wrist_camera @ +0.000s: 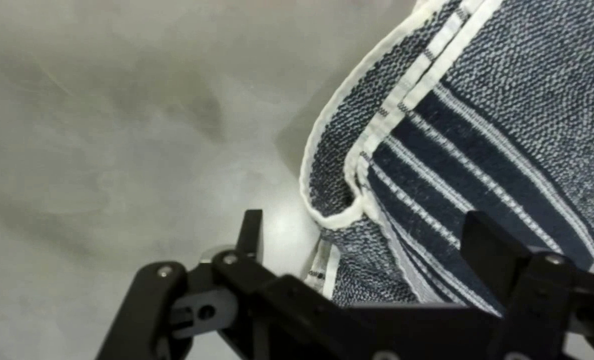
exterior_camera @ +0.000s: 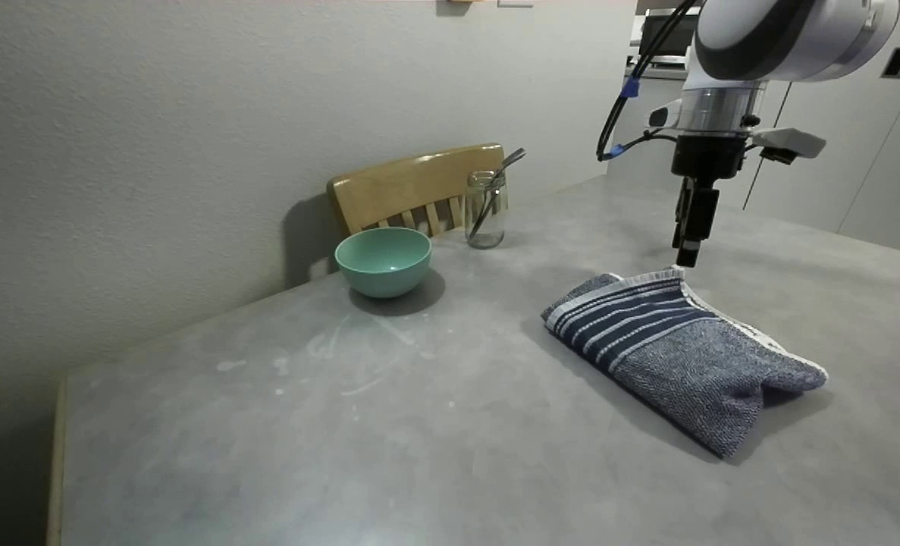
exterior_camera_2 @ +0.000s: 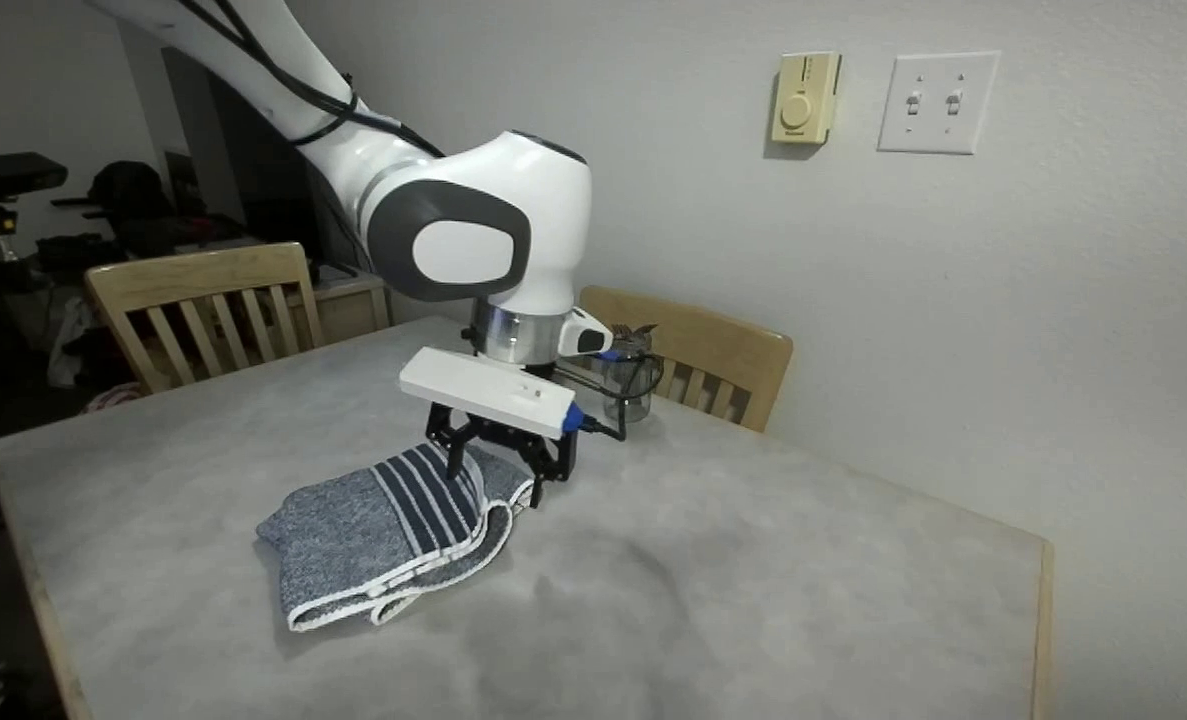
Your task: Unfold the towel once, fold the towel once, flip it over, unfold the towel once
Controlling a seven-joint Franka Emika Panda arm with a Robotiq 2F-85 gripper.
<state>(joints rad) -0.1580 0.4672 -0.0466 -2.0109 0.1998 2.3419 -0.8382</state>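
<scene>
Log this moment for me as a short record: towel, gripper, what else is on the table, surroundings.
Towel: folded, lying on the grey table, layers unevenly stacked
Gripper: open, jaws wide apart, at the towel's striped end
Held: nothing
Contact with towel: cannot tell
Also on table: teal bowl; glass jar with utensils leaning in it
Surroundings: wooden chairs at the table; thermostat and switch plate on the wall
Task step: cannot tell which fold or unfold
</scene>
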